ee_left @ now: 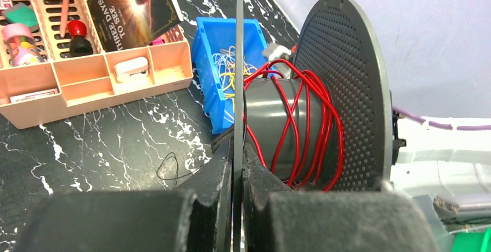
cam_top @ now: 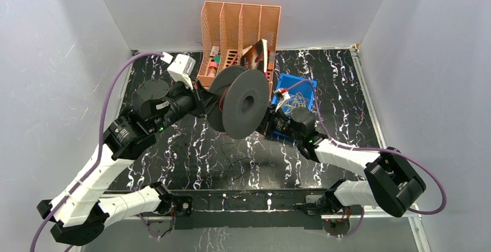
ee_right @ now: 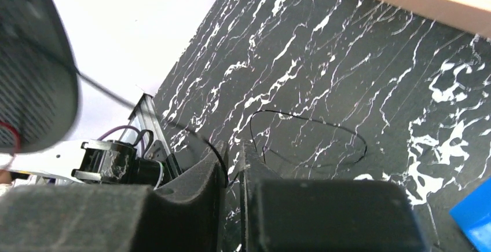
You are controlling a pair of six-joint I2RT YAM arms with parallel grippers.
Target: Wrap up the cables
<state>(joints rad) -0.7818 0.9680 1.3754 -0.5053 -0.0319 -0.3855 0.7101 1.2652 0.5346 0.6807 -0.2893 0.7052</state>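
The dark grey spool [cam_top: 243,102] hangs above the table's middle. My left gripper [cam_top: 204,98] is shut on the rim of its near disc [ee_left: 238,61], with the fingertips [ee_left: 223,168] pinching the disc's edge. A red cable [ee_left: 307,124] is wound loosely round the spool's core. My right gripper [cam_top: 267,123] sits at the spool's right side, its jaws shut on a thin black cable [ee_right: 221,154] that runs taut up to the spool. The rest of that black cable lies in a loop on the table [ee_right: 347,133], also seen from above [cam_top: 240,162]. Yellow cables [ee_left: 228,66] lie in the blue bin.
A blue bin [cam_top: 307,83] stands right of the spool, behind my right gripper. An orange divided organiser [cam_top: 240,20] with small items and a book [ee_left: 130,8] stands at the back. Grey walls enclose the black marbled table [cam_top: 173,159].
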